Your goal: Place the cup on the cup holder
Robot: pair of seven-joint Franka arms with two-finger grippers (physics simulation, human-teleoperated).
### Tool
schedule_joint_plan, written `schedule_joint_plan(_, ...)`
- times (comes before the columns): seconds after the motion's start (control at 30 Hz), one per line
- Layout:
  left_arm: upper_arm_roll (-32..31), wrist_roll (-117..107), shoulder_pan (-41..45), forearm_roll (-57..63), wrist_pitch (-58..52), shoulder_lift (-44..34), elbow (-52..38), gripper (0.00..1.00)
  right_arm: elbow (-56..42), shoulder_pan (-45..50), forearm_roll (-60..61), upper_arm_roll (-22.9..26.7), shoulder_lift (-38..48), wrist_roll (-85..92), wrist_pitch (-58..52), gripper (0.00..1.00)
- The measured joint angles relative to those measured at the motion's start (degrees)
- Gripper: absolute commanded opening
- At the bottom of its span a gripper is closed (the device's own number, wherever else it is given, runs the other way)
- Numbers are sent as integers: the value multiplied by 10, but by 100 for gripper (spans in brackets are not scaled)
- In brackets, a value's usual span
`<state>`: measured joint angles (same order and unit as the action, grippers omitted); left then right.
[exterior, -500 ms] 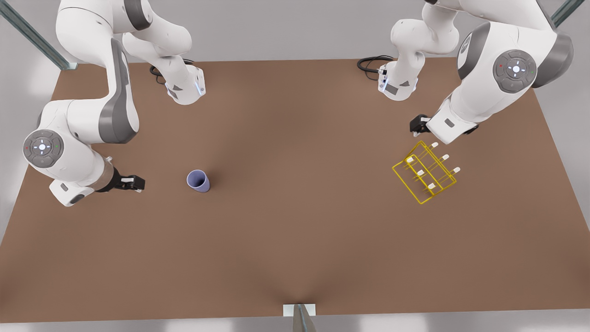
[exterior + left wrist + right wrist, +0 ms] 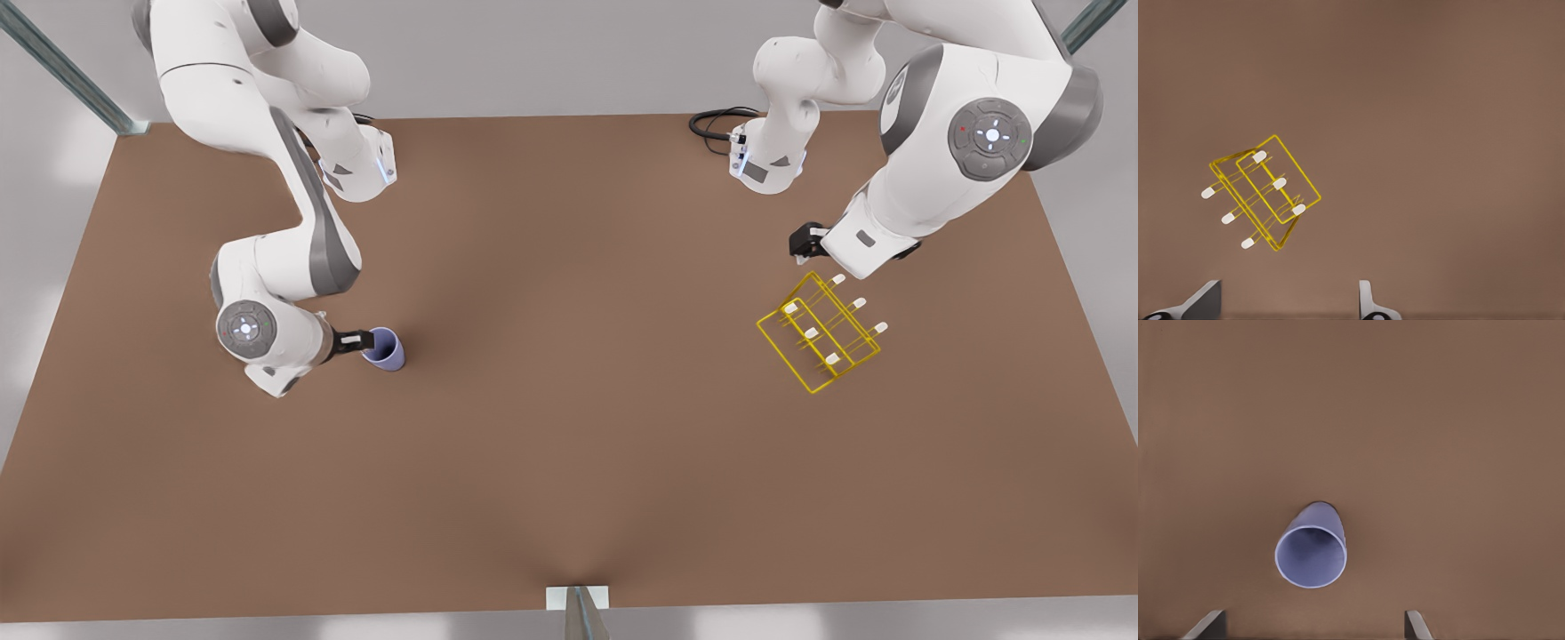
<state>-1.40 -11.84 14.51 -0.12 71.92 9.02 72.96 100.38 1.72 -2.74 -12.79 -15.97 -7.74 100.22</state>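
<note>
Right wrist view has the right gripper (image 2: 1313,632) spread wide above the lavender-blue cup (image 2: 1311,547), which stands mouth-up on the brown table (image 2: 569,462). On the front view's right, the left gripper (image 2: 803,242), fingers (image 2: 1366,301) likewise apart, waits near the yellow wire cup holder (image 2: 820,332), well apart from the cup.

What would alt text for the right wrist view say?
A lavender-blue cup stands upright on a brown table, seen from above with its open mouth showing. The right gripper hovers over it, fingers spread apart.

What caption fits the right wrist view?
Open right gripper poised over the upright lavender cup on the brown table.
</note>
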Motion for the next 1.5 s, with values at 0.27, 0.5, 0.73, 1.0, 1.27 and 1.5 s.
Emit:
schedule_joint_plan(0.27, 0, -2, 0, 0, -1, 0, 2, 100, 209, -1, 7, -26, 30, -51, 190, 100)
schedule_joint_plan(0.5, 0, -3, 0, 0, -2, -1, 6, 100, 249, 1, 7, -39, 28, -91, 319, 100)
schedule_joint_plan(0.73, 0, -4, 0, 0, -2, 0, 6, 100, 279, 1, 6, -40, 27, -118, 400, 100)
schedule_joint_plan(1.0, 0, -5, 1, 0, -2, 0, 8, 100, 314, 2, 6, -49, 31, -138, 434, 100)
schedule_joint_plan(1.27, 0, -5, 7, 0, -3, 0, 12, 100, 315, -9, 6, -50, 23, -152, 444, 100)
schedule_joint_plan(1.5, 0, -5, 8, 0, -3, 0, 12, 100, 310, -9, 6, -50, -9, -158, 452, 42)
